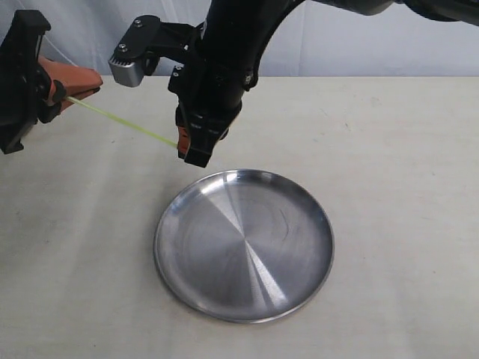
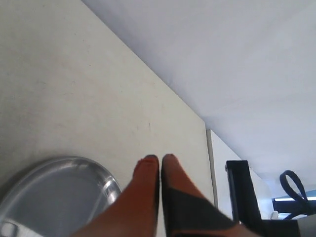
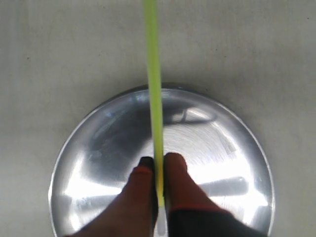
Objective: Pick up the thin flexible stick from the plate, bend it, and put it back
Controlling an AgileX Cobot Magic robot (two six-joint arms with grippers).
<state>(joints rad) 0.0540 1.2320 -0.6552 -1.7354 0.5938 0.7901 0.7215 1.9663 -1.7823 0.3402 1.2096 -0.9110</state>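
The thin flexible stick, pale yellow-green, hangs straight in the air above the table, left of and behind the plate. Its lower end sits between the fingers of my right gripper, which is shut on it just over the plate's far rim. In the right wrist view the stick runs out from the right gripper across the plate. The stick's upper end reaches my left gripper, whose orange fingers are closed. In the left wrist view the left gripper is shut and the stick is hidden.
The shiny plate holds nothing. The pale tabletop spreads to the right and front. A black frame post stands beyond the table's far edge in the left wrist view.
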